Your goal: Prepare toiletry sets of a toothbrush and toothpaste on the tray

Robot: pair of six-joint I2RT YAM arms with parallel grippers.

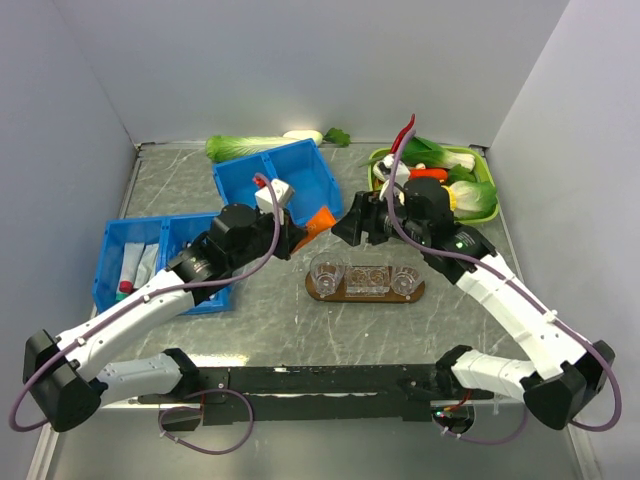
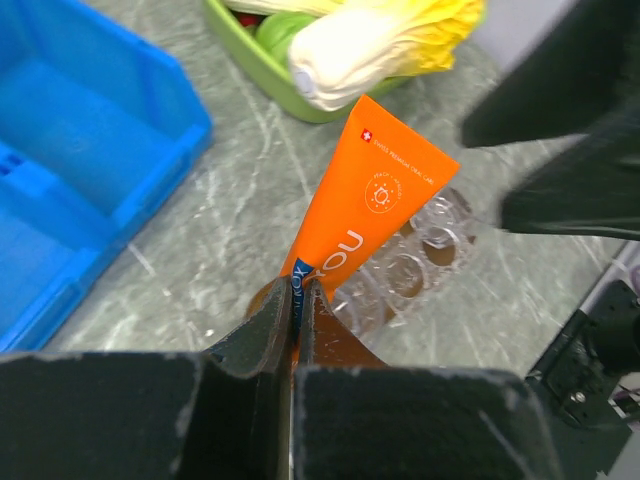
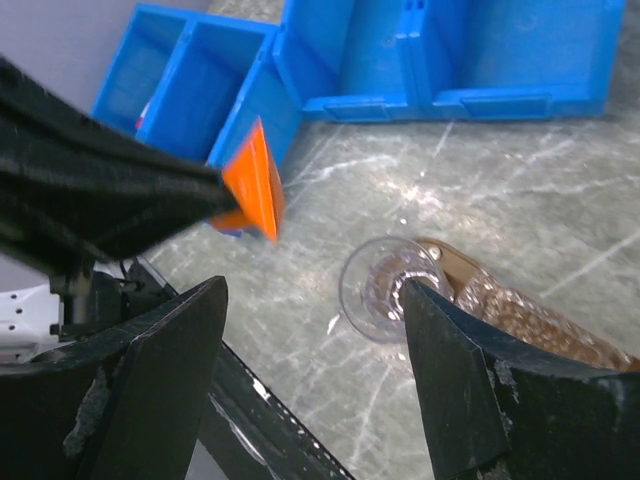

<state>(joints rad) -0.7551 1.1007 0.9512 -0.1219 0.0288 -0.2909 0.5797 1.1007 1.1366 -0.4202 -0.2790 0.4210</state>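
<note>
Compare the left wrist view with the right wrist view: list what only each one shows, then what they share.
Only the left wrist view: the green tray holding a cabbage, the printed face of the orange tube, and the left gripper pinching its blue end.

Only the right wrist view: the left arm seen from outside.

Both: the right gripper, open with nothing between its fingers, the orange tube, the clear cups on the wooden tray, blue bins and the marbled tabletop.
</note>
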